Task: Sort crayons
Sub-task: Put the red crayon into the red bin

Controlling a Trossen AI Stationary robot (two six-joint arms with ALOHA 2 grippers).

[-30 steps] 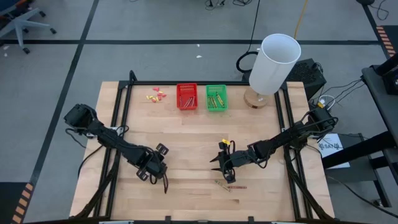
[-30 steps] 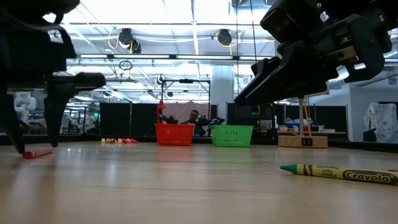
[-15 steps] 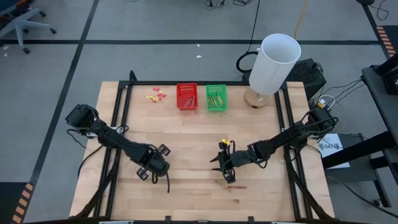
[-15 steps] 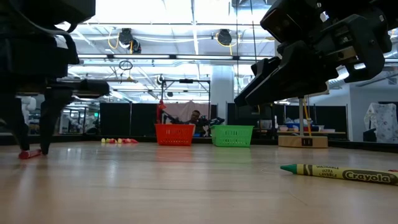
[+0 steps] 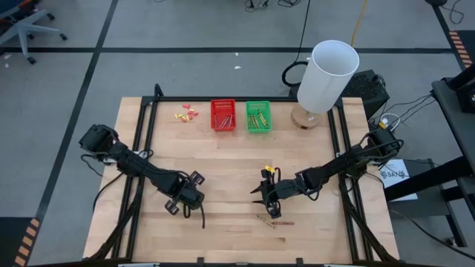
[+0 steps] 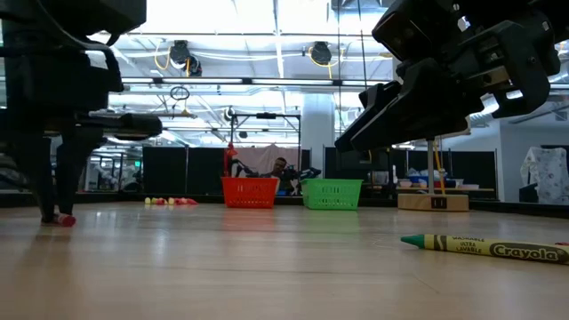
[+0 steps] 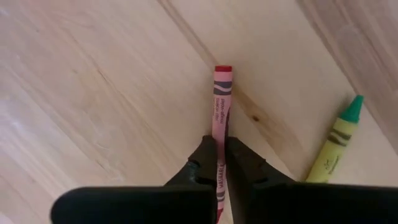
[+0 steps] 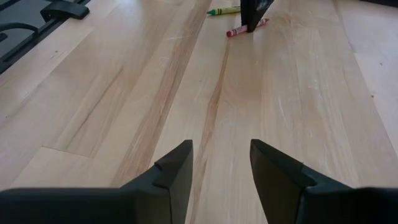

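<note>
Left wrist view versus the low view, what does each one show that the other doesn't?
Only the left wrist view shows the left hand shut on the red crayon and a green crayon beside it. Only the low view shows the red basket, green basket and a yellow-green crayon up close. Both show the red crayon on the wooden table.

White cylinder (image 5: 327, 76) on wooden base; yellow-pink scraps (image 5: 186, 113).
</note>
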